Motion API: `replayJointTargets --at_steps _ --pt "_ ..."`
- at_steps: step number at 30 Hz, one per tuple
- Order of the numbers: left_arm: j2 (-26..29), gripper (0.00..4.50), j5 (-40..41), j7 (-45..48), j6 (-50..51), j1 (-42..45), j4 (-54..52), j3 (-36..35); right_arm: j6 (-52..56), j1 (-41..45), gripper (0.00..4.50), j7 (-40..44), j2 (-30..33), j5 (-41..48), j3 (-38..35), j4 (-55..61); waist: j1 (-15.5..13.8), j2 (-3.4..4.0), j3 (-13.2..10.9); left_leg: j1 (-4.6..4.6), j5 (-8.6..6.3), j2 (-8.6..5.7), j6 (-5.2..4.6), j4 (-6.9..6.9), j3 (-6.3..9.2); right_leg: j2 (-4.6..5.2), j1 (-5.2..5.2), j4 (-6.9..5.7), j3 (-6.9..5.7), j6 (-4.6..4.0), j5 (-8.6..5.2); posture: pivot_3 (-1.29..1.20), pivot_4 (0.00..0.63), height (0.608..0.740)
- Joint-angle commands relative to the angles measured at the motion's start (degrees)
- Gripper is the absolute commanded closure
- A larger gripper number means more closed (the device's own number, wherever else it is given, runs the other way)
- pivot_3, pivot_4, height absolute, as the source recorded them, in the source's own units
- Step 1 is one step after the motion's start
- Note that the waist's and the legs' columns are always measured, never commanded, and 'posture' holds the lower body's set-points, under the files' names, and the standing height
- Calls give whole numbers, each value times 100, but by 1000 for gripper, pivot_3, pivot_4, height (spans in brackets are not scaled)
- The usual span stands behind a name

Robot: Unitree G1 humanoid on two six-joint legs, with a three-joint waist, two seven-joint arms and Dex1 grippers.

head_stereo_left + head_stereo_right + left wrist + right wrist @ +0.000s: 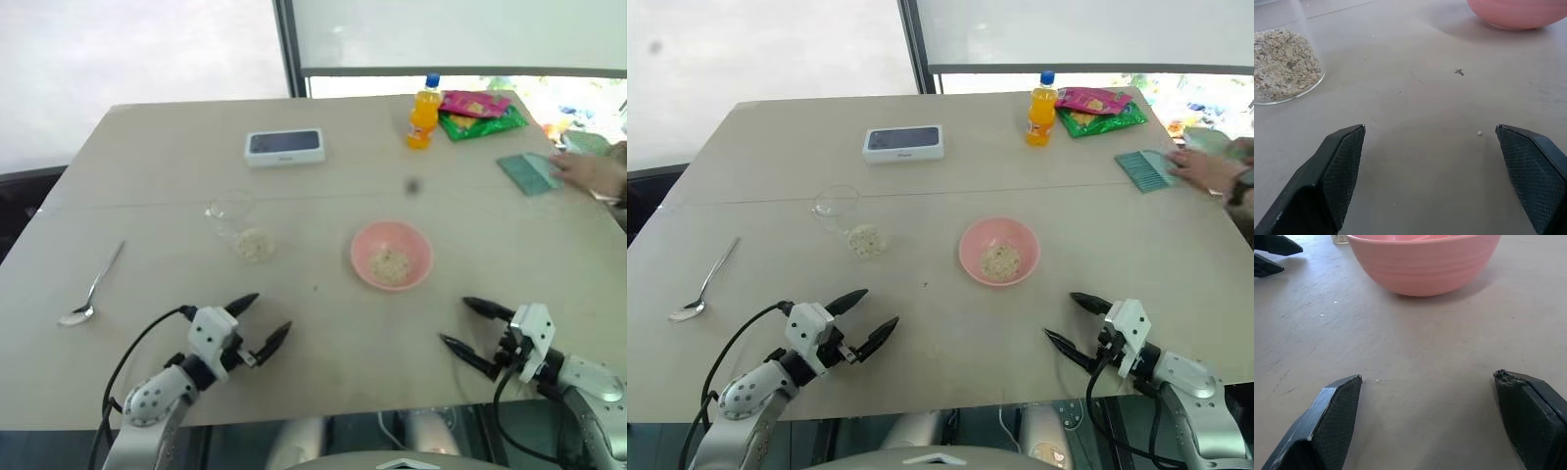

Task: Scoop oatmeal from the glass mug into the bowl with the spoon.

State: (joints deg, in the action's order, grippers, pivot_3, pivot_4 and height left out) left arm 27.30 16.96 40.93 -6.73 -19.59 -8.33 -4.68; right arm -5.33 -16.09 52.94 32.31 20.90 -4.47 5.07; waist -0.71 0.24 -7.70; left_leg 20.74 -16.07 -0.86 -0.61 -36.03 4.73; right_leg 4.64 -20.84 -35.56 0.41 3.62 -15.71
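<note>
We see both the left gripper (263, 318) and right gripper (462, 325) spread wide and empty at bottom; spoon (90, 290) lies far left.

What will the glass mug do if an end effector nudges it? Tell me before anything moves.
The glass mug looks to be standing upright, so it would probably slide or tip, not roll. The oatmeal at its bottom could spill if it tips. Its thin clear walls suggest it is light, slippery and breakable.

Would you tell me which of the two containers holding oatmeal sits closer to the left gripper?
The glass mug, clear and on the left gripper's side; the pink bowl sits further right.
</note>
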Motion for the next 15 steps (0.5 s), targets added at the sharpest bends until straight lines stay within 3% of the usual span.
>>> replayJointTargets --at_steps 1,15 --pt "-24 22 -232 -82 61 -303 443 31 218 -122 0 10 55 -95 48 -250 1 0 0 0 0 0 0 0 0 0 0 0 0 0 0 0 150 740" --pt "-80 22 -290 -185 -237 -452 610 35 352 -34 0 69 113 -125 106 -182 9 11 5 -6 0 4 0 -1 -10 -6 0 -4 18 -3 -1 0 150 740"
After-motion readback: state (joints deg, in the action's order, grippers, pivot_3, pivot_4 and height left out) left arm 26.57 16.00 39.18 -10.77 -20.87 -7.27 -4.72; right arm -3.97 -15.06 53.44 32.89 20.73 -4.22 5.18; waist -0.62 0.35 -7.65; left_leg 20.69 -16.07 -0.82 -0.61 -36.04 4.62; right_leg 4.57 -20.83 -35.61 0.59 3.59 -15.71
